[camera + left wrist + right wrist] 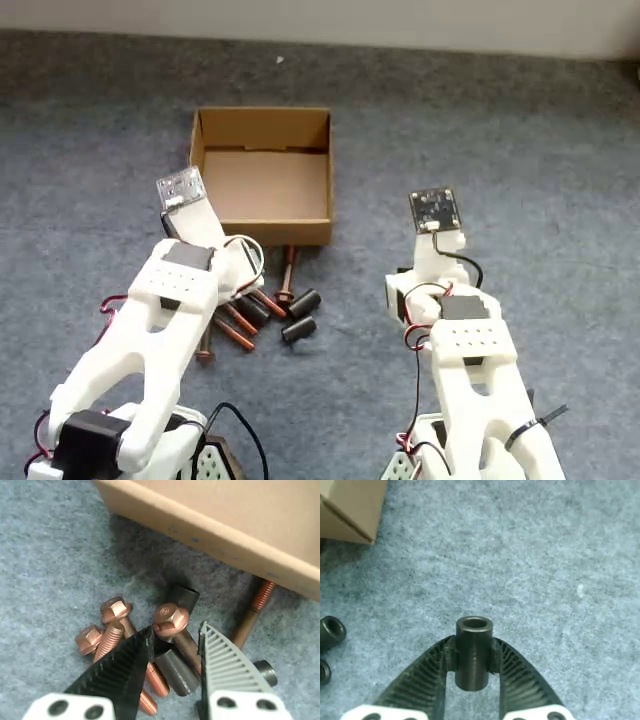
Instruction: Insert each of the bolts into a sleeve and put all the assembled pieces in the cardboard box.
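**High view.** We are finding the cardboard box [262, 185] sitting open and empty at the far side of the grey desk [520, 150]. The copper bolts [238, 328] are lying in a loose pile just in front of it, with loose sleeves [303, 302] among and beside them. The left arm is bending over the pile, and the right arm is standing well apart to the side. This view is giving us the layout, but each wrist is covering its own grasp.

**Left wrist view.** Here the grasp is showing plainly. The left claw [176, 628] is standing open, with one jaw on either side of the shank of a hex-flange bolt [171, 619], and it is gripping nothing yet. That bolt is resting across a lower sleeve [180, 672], and other bolts are crowding alongside. In our judgement the jaws should be closing on the shank just below the head, then lifting straight so the neighbours are not dragged along.

**Right wrist view.** The right claw [473, 649] is clamping a held sleeve [474, 662] across its middle, over bare desk. The open bore is pointing away from the wrist, a detail the high view is not resolving. We are advising that this sleeve be kept steady and the bolt tip lined up with the bore before pushing.
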